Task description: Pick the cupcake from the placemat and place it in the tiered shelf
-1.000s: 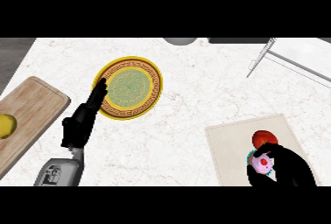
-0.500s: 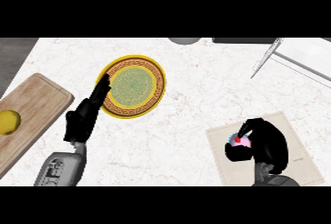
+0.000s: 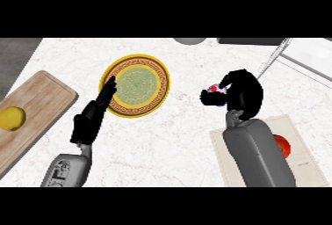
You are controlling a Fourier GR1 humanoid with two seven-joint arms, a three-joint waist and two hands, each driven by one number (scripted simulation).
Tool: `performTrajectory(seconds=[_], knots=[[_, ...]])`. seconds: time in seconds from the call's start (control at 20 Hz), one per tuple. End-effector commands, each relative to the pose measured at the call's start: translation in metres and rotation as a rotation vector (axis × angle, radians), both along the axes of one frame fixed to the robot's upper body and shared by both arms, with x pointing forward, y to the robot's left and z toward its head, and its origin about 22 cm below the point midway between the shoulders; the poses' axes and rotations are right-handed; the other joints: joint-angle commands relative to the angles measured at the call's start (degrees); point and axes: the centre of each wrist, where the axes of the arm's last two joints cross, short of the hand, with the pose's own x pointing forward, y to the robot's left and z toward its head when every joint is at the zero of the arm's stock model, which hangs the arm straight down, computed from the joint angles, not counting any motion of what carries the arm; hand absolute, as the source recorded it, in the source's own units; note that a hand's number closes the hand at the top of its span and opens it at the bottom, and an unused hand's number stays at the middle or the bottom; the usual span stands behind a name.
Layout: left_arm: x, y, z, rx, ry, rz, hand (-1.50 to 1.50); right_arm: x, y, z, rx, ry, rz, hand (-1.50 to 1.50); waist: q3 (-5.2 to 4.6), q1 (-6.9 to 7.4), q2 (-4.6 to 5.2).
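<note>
My right hand (image 3: 241, 93) is curled round the cupcake (image 3: 215, 89), of which only pink and red frosting shows between the fingers. It is held above the white counter, left of the tiered shelf (image 3: 285, 56), whose thin grey frame reaches in from the top right. The beige placemat (image 3: 306, 158) lies at the lower right, mostly under my right forearm. My left hand (image 3: 91, 118) rests open at the lower left, fingers straight and pointing up toward the plate.
A yellow patterned plate (image 3: 137, 85) sits at centre left. A wooden cutting board (image 3: 32, 110) with a yellow fruit (image 3: 12, 118) lies at the left edge. A red fruit (image 3: 284, 146) lies on the placemat. A grey round object (image 3: 189, 40) shows at the top.
My right hand has lifted the cupcake off the placemat and carried it up and left toward the shelf. The red fruit on the mat is uncovered again. The left hand is still.
</note>
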Motion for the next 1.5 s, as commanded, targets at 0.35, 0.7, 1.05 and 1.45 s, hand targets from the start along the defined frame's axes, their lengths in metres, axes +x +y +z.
performTrajectory(seconds=[0.35,0.7,1.05,1.45], knots=[[-0.007,0.005,-0.005,-0.012,0.018,0.033,0.00,0.029,0.047,0.086,-0.002,-0.299,-0.184,1.50,-0.09,-1.84,-0.53],[-0.005,0.015,0.001,0.006,0.005,0.052,0.00,0.035,0.039,0.149,-0.155,-0.379,-0.342,1.50,-0.10,-2.51,-0.71],[-0.015,0.030,-0.011,-0.001,0.014,0.038,0.00,0.043,0.004,0.193,-0.294,-0.417,-0.443,1.50,-0.10,-2.48,-0.62],[-0.014,0.026,-0.001,0.004,-0.002,0.051,0.00,0.046,-0.030,0.230,-0.316,-0.443,-0.512,1.50,-0.07,-2.20,-0.61]])
